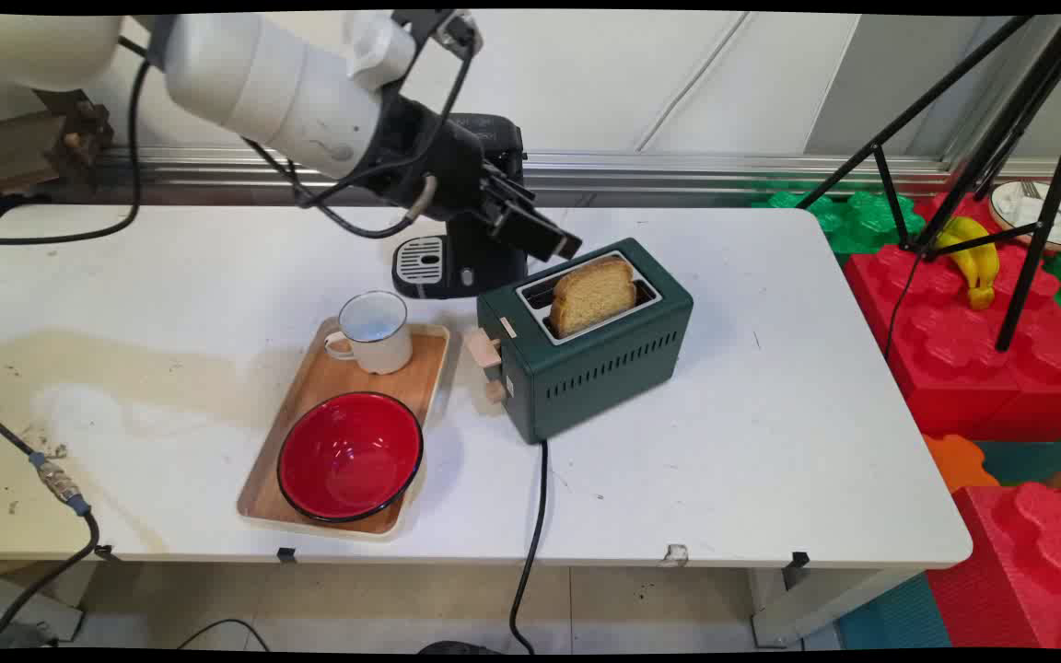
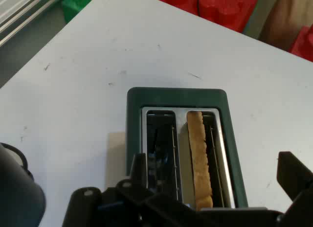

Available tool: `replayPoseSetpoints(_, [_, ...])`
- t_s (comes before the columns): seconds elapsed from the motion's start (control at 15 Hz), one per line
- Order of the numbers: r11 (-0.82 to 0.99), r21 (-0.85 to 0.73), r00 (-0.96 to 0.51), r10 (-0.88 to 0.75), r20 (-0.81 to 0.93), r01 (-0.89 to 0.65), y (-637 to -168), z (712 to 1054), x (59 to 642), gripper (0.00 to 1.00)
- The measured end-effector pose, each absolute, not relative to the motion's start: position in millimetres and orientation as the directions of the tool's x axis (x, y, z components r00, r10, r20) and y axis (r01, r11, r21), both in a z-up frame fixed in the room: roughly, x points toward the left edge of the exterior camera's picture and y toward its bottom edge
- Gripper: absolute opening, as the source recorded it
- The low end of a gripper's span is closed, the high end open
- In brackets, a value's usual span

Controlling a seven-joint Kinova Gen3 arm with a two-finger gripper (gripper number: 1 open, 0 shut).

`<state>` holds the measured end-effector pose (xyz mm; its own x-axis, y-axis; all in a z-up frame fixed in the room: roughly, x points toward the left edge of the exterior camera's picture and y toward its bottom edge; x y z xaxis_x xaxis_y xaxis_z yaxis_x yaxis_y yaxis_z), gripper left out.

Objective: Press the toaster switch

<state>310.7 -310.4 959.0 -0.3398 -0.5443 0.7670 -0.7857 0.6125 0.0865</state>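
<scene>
Robot lab w/ mock kitchen. White table (image 1: 724, 460) w/ toaster (image 1: 586, 341), tray (image 1: 309, 405). Tripod (image 1: 982, 157), big foam blocks (image 1: 973, 359) at right.

- Dark green 2-slot toaster (image 1: 586, 345) stands upright on the white desk (image 1: 770, 433), just right of a wooden tray, its wooden lever and knob facing that tray, black cord running off the near edge.
- Slice of toasted bread (image 1: 593, 295) stands upright in 1 slot, its top half protruding; the other slot is empty.
</scene>
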Motion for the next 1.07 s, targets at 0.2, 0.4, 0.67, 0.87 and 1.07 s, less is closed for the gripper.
replayPoseSetpoints(0.2, [0.621,0.066,-0.360,-0.535,0.765,-0.781,-298.1,962.5,315.9,1.00])
replayPoseSetpoints(0.4, [0.625,0.058,-0.371,-0.533,0.760,-0.778,-284.7,964.8,320.7,1.00])
replayPoseSetpoints(0.67, [0.628,0.053,-0.381,-0.534,0.755,-0.776,-268.3,965.8,327.1,1.00])
replayPoseSetpoints(0.87, [0.628,0.057,-0.386,-0.545,0.744,-0.776,-254.3,962.0,333.8,1.00])
replayPoseSetpoints(1.07, [0.625,0.061,-0.387,-0.554,0.737,-0.779,-246.8,957.8,338.5,1.00])
